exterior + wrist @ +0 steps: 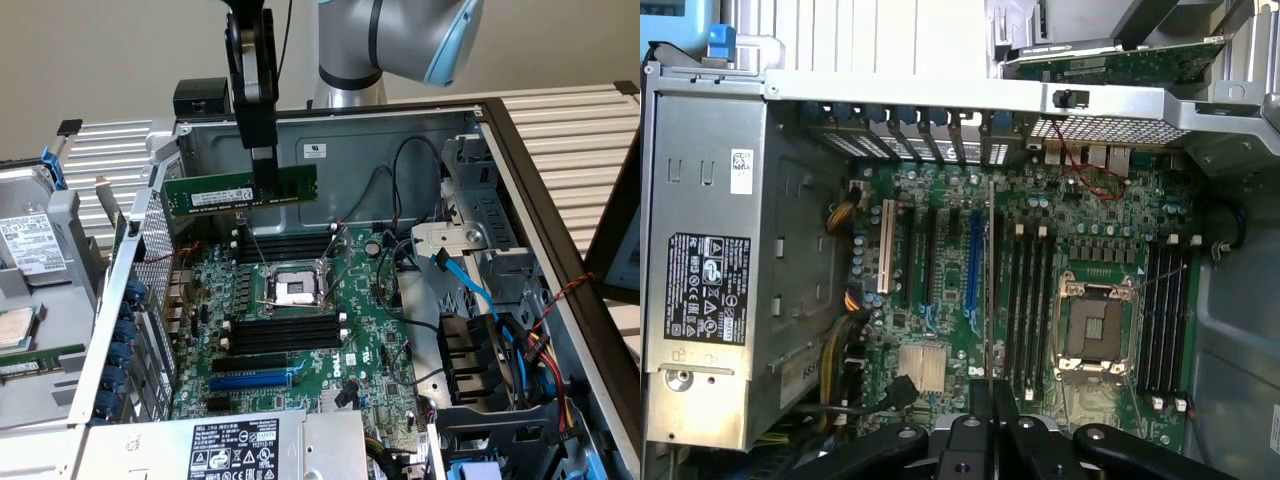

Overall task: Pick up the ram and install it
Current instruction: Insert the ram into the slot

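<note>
**A:** What's the setting?

**B:** A white slatted worktop (585,130) in front of a plain beige wall. An open computer case (350,135) lies on it, with the green motherboard (370,350) facing up.

**A:** Where is the ram?

**B:** The ram (215,192) is in the air, upper left of centre in the exterior view. It is level, with its white sticker towards the camera. It hangs above the rear bank of black slots (285,245) and is clear of them.

**A:** And the end effector?

**B:** The end effector (263,172) reaches down from the top of the frame. Its fingers are nearly closed and pinch the ram's upper edge, right of the sticker. In the wrist view, the end effector (992,395) holds the ram (990,270) edge-on. It shows as a thin line over the board, next to the blue slot (971,255).
</note>
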`<state>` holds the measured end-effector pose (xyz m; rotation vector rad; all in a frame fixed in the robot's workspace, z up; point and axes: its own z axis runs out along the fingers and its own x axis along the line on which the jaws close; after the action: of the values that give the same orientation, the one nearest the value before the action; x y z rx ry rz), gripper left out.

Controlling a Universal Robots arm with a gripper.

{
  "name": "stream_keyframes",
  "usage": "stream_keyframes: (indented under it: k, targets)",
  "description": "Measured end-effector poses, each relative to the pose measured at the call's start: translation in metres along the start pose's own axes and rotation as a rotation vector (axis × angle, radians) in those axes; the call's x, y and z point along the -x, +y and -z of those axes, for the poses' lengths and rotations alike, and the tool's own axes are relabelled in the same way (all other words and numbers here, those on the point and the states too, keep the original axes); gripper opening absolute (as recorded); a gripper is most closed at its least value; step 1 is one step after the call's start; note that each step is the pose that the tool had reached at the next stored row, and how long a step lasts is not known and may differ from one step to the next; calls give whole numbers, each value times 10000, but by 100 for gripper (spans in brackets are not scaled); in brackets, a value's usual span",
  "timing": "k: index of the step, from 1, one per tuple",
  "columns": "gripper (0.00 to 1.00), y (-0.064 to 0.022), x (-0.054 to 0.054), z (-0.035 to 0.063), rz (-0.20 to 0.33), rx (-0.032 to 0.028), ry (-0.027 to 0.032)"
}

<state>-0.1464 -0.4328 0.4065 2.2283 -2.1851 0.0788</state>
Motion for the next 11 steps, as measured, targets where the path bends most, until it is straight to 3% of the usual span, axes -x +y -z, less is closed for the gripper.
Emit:
stream_keyframes:
  k: [11]
  targets:
    - [13, -48, 7, -160, -201, 10, -3]
